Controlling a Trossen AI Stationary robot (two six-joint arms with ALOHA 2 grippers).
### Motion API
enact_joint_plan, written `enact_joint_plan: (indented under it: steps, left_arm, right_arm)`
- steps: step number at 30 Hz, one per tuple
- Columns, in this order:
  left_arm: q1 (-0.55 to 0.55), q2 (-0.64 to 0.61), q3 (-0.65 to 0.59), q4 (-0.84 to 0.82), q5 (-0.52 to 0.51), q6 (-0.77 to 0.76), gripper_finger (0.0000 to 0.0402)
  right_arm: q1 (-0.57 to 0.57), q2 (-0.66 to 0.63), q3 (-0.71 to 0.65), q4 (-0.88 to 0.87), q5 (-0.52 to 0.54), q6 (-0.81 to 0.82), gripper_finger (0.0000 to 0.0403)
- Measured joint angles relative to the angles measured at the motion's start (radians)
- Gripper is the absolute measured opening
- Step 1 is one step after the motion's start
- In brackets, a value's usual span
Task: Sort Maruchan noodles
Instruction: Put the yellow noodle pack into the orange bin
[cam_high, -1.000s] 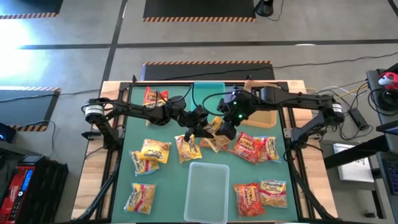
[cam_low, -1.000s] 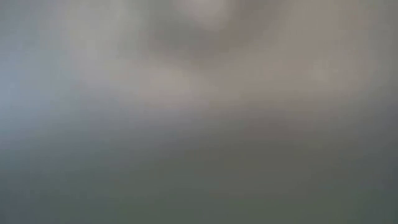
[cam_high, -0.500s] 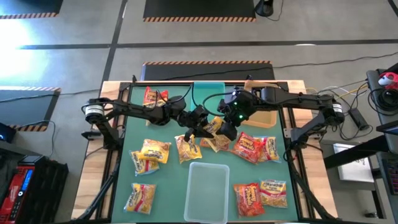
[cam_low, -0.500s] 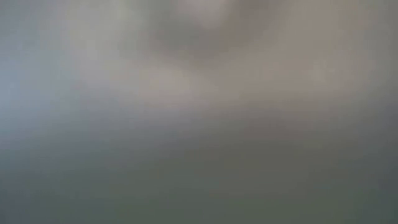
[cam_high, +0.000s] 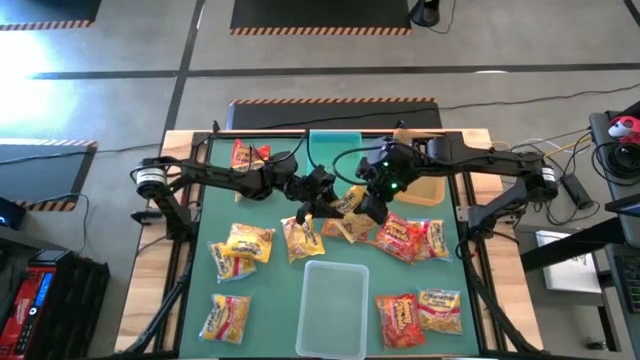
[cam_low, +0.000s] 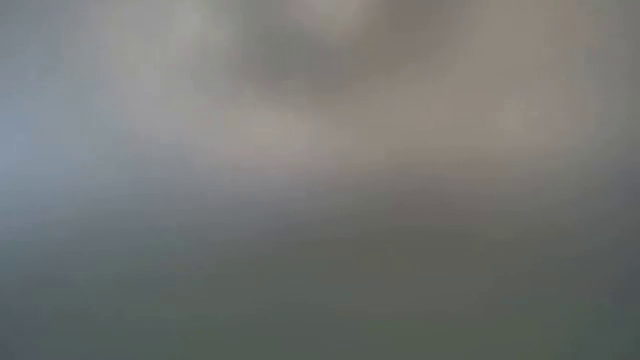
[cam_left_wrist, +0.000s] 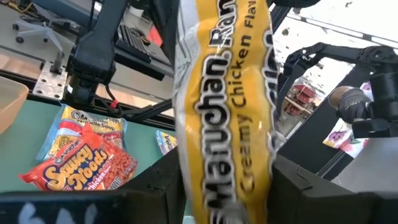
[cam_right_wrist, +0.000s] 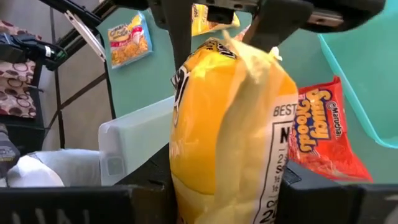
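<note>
A yellow Maruchan noodle packet (cam_high: 345, 203) hangs over the middle of the green mat between both grippers. My left gripper (cam_high: 322, 205) comes at it from the left and my right gripper (cam_high: 362, 207) from the right, each shut on it. The left wrist view shows its printed front (cam_left_wrist: 227, 106), the right wrist view its seamed back (cam_right_wrist: 230, 137). Several other packets lie flat on the mat: yellow ones (cam_high: 250, 243) at the left, red and orange ones (cam_high: 398, 237) at the right. The low view shows only blur. My left gripper has the packet's long sides (cam_left_wrist: 186, 155) between its two fingers, which reach in level from the table's left. The printed front faces the wrist. The packet is lifted clear of the mat. My right gripper takes the packet's other end by its long sides (cam_right_wrist: 180, 180) between its two fingers, slanting down from the table's right. The back seam faces this wrist. The left gripper's fingers (cam_right_wrist: 177, 31) show at the packet's far end.
A clear bin (cam_high: 334, 293) stands at the near middle of the mat, a teal bin (cam_high: 335, 150) at the far middle, and a tan bin (cam_high: 425, 185) at the far right under the right arm. One red packet (cam_high: 248, 155) lies at the far left.
</note>
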Motion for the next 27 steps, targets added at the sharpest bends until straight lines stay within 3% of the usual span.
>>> enact_joint_plan:
  steps: [7,11,17,27]
  left_arm:
    - [0.018,0.000,0.000,0.010,-0.003,-0.024,0.0161]
    - [0.027,0.000,0.000,0.009,-0.018,-0.024,0.0170]
    - [0.039,0.000,0.000,0.017,0.035,-0.035,0.0172]
    - [0.065,0.000,0.000,0.042,0.083,-0.041,0.0172]
  right_arm:
    - [0.000,-0.041,0.000,-0.104,0.031,0.005,0.0127]
    - [-0.005,-0.063,0.000,-0.181,0.155,-0.020,0.0127]
    - [-0.043,-0.091,0.000,-0.321,0.433,-0.042,0.0127]
    - [-0.184,-0.119,-0.032,-0.377,0.617,-0.129,0.0127]
